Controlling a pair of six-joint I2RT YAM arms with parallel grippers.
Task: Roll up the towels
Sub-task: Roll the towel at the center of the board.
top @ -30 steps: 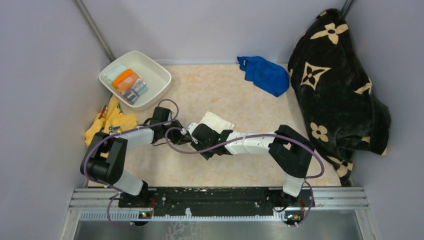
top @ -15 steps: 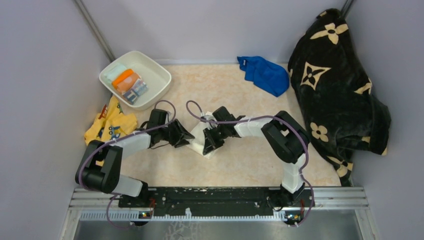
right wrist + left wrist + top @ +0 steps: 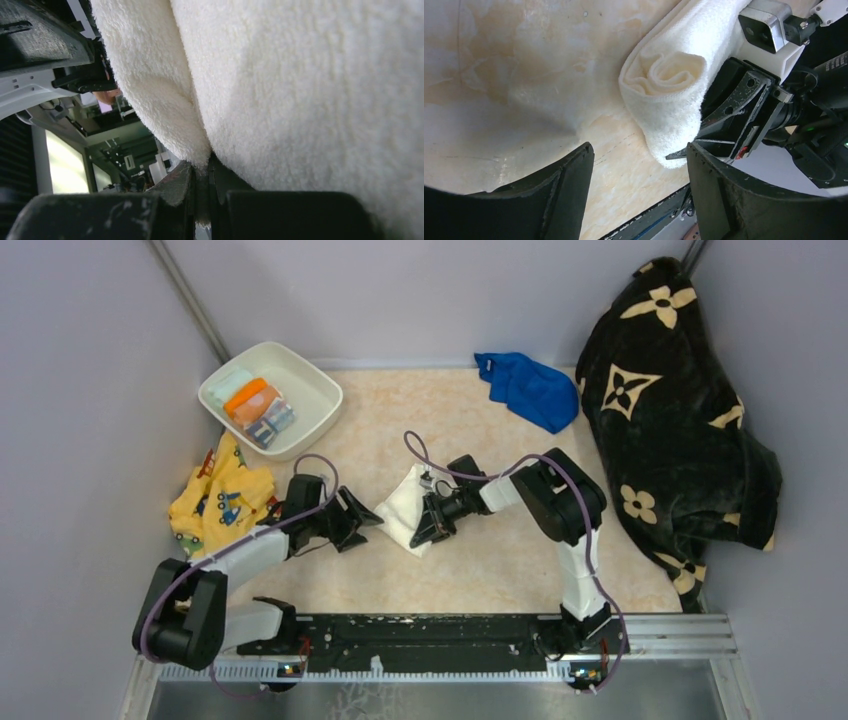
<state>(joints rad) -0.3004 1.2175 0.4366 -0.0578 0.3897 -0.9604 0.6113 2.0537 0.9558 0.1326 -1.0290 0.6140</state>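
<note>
The cream-white towel (image 3: 403, 505) lies rolled on the table's middle; the left wrist view shows its spiral end (image 3: 671, 75). My right gripper (image 3: 432, 523) is at its right side, shut on a fold of the towel (image 3: 300, 75), which is pinched between the fingers (image 3: 202, 175). My left gripper (image 3: 362, 521) stands open just left of the roll with nothing between its fingers (image 3: 640, 152). A royal blue towel (image 3: 530, 390) lies crumpled at the back. A printed blue, orange and white towel (image 3: 260, 408) sits in the white bin (image 3: 310, 380).
A yellow printed cloth (image 3: 218, 496) lies at the left edge beside my left arm. A big black blanket with cream flowers (image 3: 670, 410) is heaped along the right wall. Grey walls close in the table on three sides.
My left gripper has opened and drawn back to the left, off the cream towel. My right gripper has shut on the towel's edge, and it has turned.
</note>
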